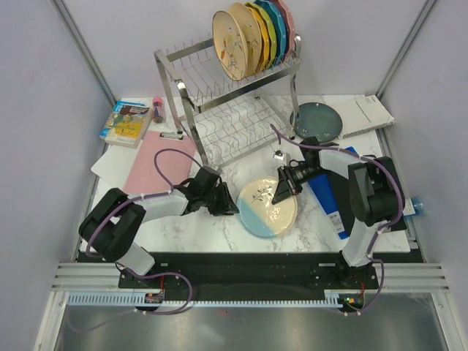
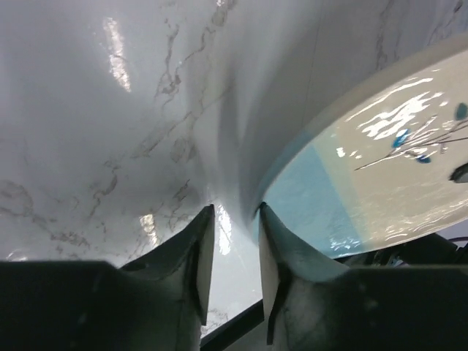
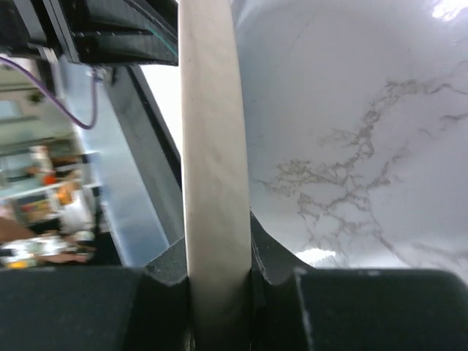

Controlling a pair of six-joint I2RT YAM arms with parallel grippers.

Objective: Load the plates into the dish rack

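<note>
My right claw (image 1: 281, 191) (image 3: 218, 223) is clamped on the blue-and-cream plate (image 1: 265, 210) (image 3: 212, 110). On the wrist cam the cream rim runs edge-on straight through the jaws, with both fingers (image 3: 278, 256) pressed against it, one on each face. From above, the grip sits on the plate's upper right edge, on the cream half by the sprig.

My left claw (image 1: 228, 203) (image 2: 235, 213) has its jaws a narrow slit apart with nothing between them, only marble table (image 2: 110, 146) showing through the gap. The plate (image 2: 365, 168) is just beside me. Its rim on the blue half passes right at the tip of my right-hand finger (image 2: 276, 248). I can't tell whether it touches the finger or just clears it. So the left claw is at the plate's left edge, not holding it.

The plate sits on the table (image 1: 219, 234) between my two claws, in front of the dish rack (image 1: 175, 62) and apart from it. I can't tell whether it lies flat or one edge is up.

In the rack's upper tier, a cream bird plate (image 1: 234, 42) stands upright at the front of a row, with coloured plates (image 1: 274, 29) stacked close behind it. The lower tier's prongs (image 1: 234, 128) carry nothing that I can see.

The dark teal plate (image 1: 316, 121) lies flat on the table just right of the rack, next to a spiral notebook (image 1: 369, 113). Only my left claw is well away from it.
</note>
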